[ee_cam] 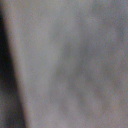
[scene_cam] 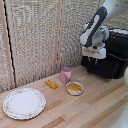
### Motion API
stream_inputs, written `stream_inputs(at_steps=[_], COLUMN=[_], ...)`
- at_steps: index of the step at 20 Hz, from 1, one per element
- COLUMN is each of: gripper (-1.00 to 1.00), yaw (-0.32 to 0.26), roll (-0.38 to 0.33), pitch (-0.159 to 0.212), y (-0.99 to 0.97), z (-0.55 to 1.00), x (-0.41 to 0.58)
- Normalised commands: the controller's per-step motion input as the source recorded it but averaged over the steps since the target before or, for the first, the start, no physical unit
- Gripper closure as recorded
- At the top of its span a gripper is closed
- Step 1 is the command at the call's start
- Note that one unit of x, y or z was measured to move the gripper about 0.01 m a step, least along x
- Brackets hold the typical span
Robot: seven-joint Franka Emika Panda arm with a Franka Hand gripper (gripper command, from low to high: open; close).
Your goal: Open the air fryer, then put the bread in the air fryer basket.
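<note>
White boxy gripper [scene_cam: 95, 60], finger state indiscernible, before glossy black air fryer [scene_cam: 114, 54]; golden-brown bread block [scene_cam: 51, 84] well apart beside pink cup [scene_cam: 65, 75].

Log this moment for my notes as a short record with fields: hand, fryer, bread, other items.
hand: at the air fryer's front, fingers hard to make out
air fryer: black; drawer looks closed
bread: on the table, beside the pink cup
other: small bowl of yellow food, floral plate
wrist view: blurred grey, unreadable
</note>
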Motion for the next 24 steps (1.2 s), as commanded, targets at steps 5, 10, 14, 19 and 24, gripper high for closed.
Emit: stream_inputs(at_steps=[5, 10, 14, 19, 24], gripper=[1.0, 1.0, 1.0, 1.0, 1.0], yaw=[0.005, 0.0, -0.02, -0.021, 0.016], roll=[-0.058, -0.089, -0.097, -0.083, -0.018], pitch=[-0.052, -0.069, -0.052, -0.023, 0.009], y=[0.68, 0.79, 0.85, 0.63, 0.12], z=[0.03, -0.07, -0.15, -0.16, -0.01], x=[-0.385, -0.239, -0.039, 0.003, 0.018])
